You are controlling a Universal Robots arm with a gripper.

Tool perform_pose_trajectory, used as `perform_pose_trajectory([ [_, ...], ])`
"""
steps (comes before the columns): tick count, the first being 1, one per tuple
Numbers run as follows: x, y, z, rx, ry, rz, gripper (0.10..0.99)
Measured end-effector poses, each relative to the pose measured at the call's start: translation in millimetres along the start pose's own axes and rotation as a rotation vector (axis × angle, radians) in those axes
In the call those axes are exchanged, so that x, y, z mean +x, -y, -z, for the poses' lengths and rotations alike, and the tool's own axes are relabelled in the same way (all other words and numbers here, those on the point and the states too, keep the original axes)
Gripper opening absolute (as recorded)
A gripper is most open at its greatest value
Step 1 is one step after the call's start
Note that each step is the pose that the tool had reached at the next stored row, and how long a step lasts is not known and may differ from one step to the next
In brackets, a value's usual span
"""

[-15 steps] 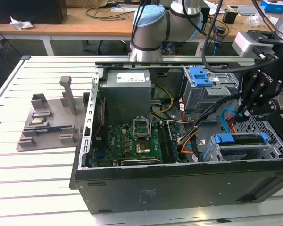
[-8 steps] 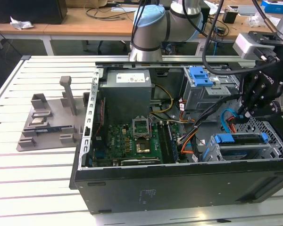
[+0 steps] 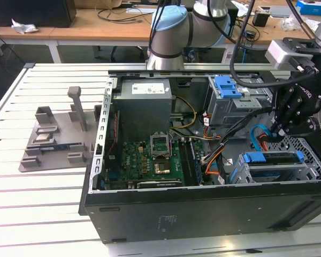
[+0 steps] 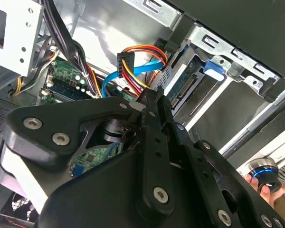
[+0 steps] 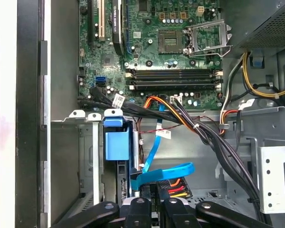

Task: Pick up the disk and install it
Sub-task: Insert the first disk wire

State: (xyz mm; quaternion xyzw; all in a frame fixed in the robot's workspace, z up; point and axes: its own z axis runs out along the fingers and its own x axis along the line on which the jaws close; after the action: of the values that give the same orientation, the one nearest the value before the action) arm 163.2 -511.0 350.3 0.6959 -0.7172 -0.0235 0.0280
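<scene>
One gripper (image 3: 281,128) hangs inside the open computer case (image 3: 203,214), just above the disk (image 3: 273,158). Its fingers are pressed together, holding a cable. The disk sits in the drive cage (image 3: 246,174) beside the motherboard (image 3: 150,158).

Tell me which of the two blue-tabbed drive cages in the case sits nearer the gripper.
The front cage, beside the case's near wall, with the long blue bracket on top. The gripper hangs just above it; the other cage stands further back by the power supply.
</scene>
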Motion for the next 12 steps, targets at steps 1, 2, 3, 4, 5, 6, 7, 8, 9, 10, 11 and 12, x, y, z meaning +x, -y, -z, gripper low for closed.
perform_pose_trajectory([
  [1,1.2,0.1,-0.1,0.000,-0.0001,0.000,0.169],
  [2,3.6,0.1,-0.2,0.000,-0.0001,0.000,0.169],
  [3,5.6,0.2,-0.3,0.000,0.0000,0.000,0.169],
  [4,7.8,0.3,-0.4,0.000,0.0000,0.000,0.169],
  [5,9.4,0.4,-0.5,0.000,0.0000,0.000,0.169],
  [6,10.7,0.5,-0.5,0.000,0.0001,0.000,0.169],
  [7,11.2,0.9,-0.5,0.000,0.0001,0.000,0.169],
  [8,11.4,3.3,-0.3,0.000,0.0001,0.000,0.169],
  [9,11.3,7.8,0.0,0.000,0.0000,0.000,0.169],
  [10,11.2,9.6,0.1,0.000,0.0000,0.000,0.169],
  [11,11.2,11.6,0.2,-0.001,0.0001,0.000,0.169],
  [12,11.1,13.1,0.3,-0.001,0.0000,0.000,0.169],
])
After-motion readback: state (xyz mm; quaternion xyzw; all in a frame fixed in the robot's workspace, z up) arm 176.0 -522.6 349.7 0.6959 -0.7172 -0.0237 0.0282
